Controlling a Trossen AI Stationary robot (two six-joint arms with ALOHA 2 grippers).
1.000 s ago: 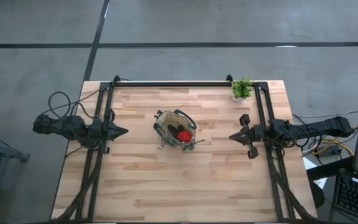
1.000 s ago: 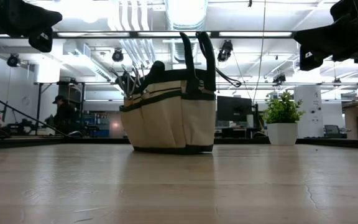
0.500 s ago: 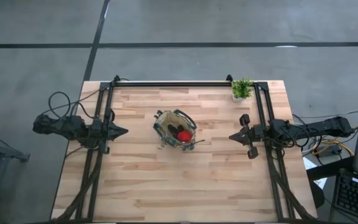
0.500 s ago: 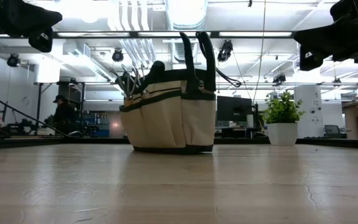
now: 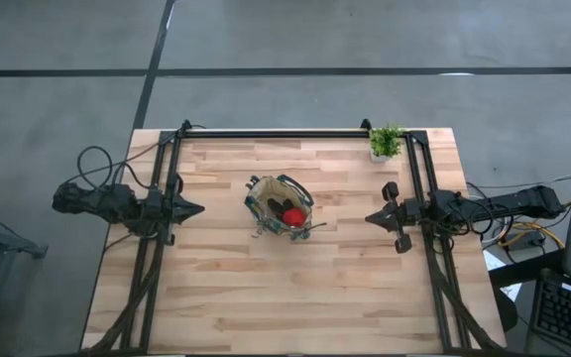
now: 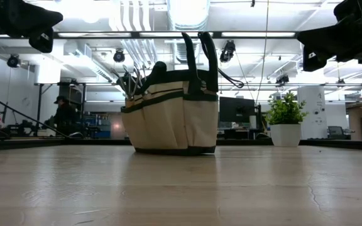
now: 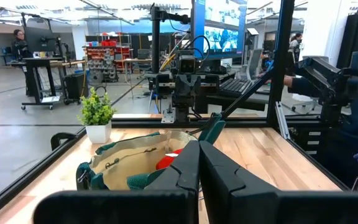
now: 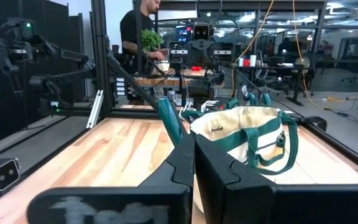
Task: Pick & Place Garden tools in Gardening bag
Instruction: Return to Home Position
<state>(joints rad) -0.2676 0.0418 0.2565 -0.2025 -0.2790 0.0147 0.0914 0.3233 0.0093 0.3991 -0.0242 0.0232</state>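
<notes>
1. Clearly parked at the left-centre of the high view, the left gripper [image 5: 194, 209] sits by the table's [image 5: 266, 297] side rail. Its fingers are pressed together on nothing and it is well apart from the bag. It looks settled, so holding this pose steady should be all it needs.
2. Centre frame, the gardening bag [image 5: 280, 205] stands upright with the garden tools inside. A red glove-like item [image 5: 292, 215] shows in its mouth, and in the low view metal tool heads [image 6: 129, 80] poke above the rim. No tool appears on the boards, so the packing seems finished. Any last arm motion should stay clear of the raised handles [image 6: 200, 56].
3. Right-centre, the right gripper [image 5: 372, 218] is clenched and empty, pointing toward the bag from a distance. The potted plant [image 5: 386, 142] stands in the upper right, nearest this arm, so any tucking back should go slowly and away from it.
</notes>
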